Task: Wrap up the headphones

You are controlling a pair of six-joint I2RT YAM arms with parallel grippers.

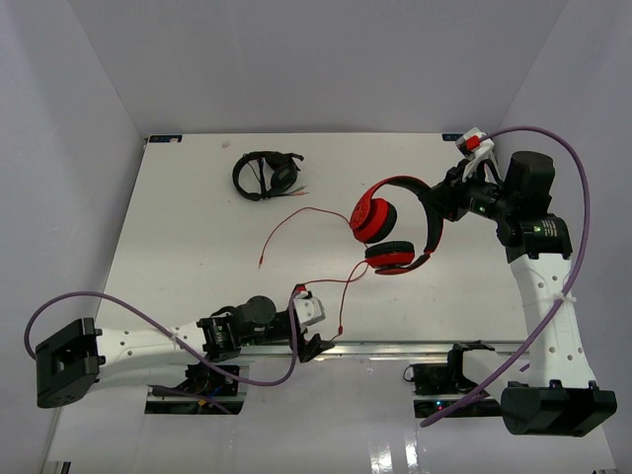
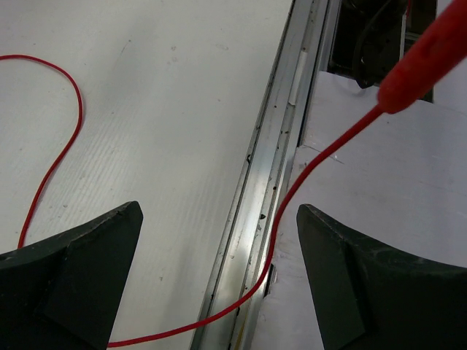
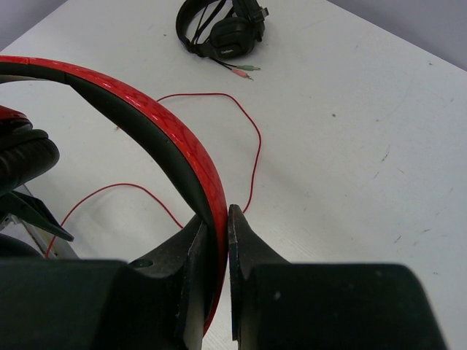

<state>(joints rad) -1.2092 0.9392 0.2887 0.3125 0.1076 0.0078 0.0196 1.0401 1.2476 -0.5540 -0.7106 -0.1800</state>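
Note:
The red headphones (image 1: 387, 229) are in the right half of the table, ear cups toward the left. My right gripper (image 1: 435, 201) is shut on their red headband (image 3: 146, 102), which is pinched between the jaws of that gripper (image 3: 222, 216). The thin red cable (image 1: 296, 212) loops over the table and runs down to the near edge. My left gripper (image 1: 316, 345) hovers open over that edge. In the left wrist view the cable (image 2: 281, 226) passes between the spread fingers of the left gripper (image 2: 219, 211) without touching them, and its red plug (image 2: 423, 58) lies at the upper right.
Black headphones (image 1: 267, 175) with their own cable lie at the back left, also visible from the right wrist (image 3: 222, 29). A metal rail (image 2: 270, 160) runs along the table's near edge under the left gripper. White walls enclose the table.

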